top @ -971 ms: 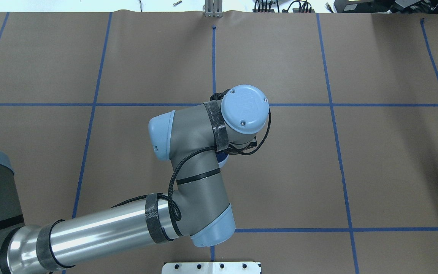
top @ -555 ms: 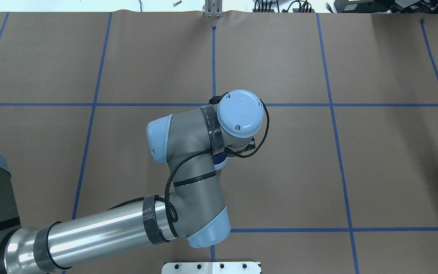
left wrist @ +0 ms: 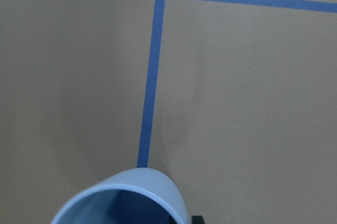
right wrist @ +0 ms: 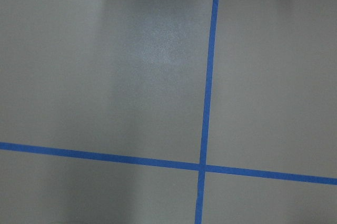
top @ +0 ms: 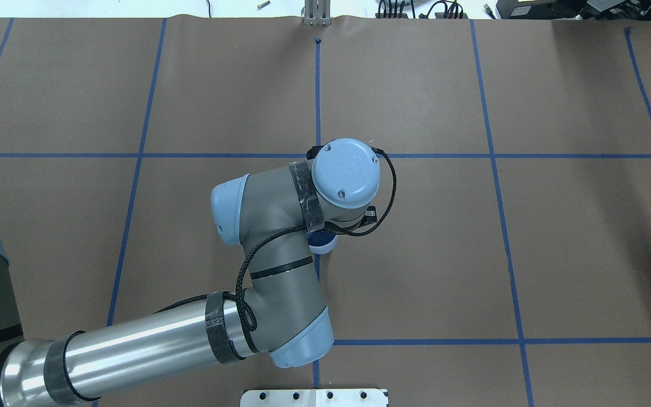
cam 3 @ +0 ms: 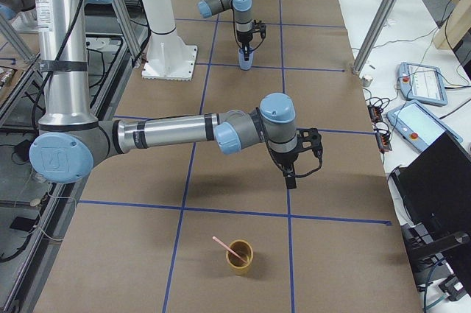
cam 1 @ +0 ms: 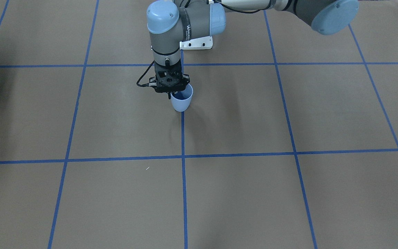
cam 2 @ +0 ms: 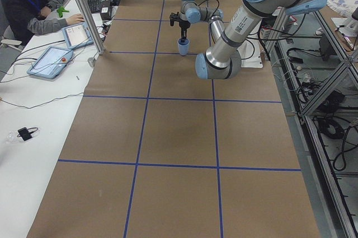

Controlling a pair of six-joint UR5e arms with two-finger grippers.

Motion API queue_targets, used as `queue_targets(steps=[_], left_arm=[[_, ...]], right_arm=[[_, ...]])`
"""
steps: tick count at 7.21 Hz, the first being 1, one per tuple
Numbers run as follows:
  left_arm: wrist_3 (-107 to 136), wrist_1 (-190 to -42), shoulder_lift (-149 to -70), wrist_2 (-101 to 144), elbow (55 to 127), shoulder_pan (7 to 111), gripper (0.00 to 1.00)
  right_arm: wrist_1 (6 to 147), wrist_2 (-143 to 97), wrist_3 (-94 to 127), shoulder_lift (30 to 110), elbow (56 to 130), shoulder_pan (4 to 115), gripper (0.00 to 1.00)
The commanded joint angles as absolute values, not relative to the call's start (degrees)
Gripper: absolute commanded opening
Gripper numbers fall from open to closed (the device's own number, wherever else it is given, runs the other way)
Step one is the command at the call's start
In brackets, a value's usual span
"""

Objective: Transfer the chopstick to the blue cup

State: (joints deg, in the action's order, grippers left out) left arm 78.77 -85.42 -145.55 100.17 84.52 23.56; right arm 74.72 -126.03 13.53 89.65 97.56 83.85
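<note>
The blue cup [cam 1: 181,99] stands upright on the centre tape line, small and light blue with a darker inside. My left gripper [cam 1: 173,94] comes straight down on it and is shut on its rim, one finger inside and one outside. From overhead the wrist hides the gripper, and only an edge of the cup [top: 324,243] shows. The left wrist view has the cup's mouth [left wrist: 126,197] at its bottom edge. One pink chopstick [cam 3: 224,245] leans in a tan cup [cam 3: 238,257] far off at the right end. My right gripper [cam 3: 294,171] hangs above bare table; I cannot tell if it is open.
Brown paper with a grid of blue tape lines [cam 1: 182,157] covers the table. The white robot base plate [top: 314,397] lies at the near edge. A person sits at a side desk [cam 2: 33,3] with tablets [cam 2: 53,61].
My left wrist has shifted left and a little toward the robot base, and the blue cup has moved along with it.
</note>
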Motion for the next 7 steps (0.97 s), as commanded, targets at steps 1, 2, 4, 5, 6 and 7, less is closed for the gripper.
queue_targets(steps=[1,2,4,5,6,7], left_arm=[[78.5,-85.3,-145.5,99.7,85.0,23.5,0.98],[78.5,-84.9,-145.5,99.9,86.0,23.6,0.98],[76.3,-77.9,-144.8,100.4,96.9,23.7,0.98],[74.9,-72.8,-144.5,100.4,102.9,24.1,0.98],[73.8,-70.2,-142.8,100.5,107.2,25.5,0.98],[67.7,-69.7,-138.1,100.5,111.1,28.0,0.98]], right_arm=[[74.8,-126.0,13.5,89.6,97.6,83.8,1.00],[74.7,-126.0,13.5,89.6,97.6,83.8,1.00],[74.7,-126.0,13.5,89.6,97.6,83.8,1.00],[74.7,-126.0,13.4,89.6,97.6,83.8,1.00],[74.7,-126.1,13.4,89.6,97.7,83.8,1.00],[74.7,-126.2,13.4,89.6,97.7,83.8,1.00]])
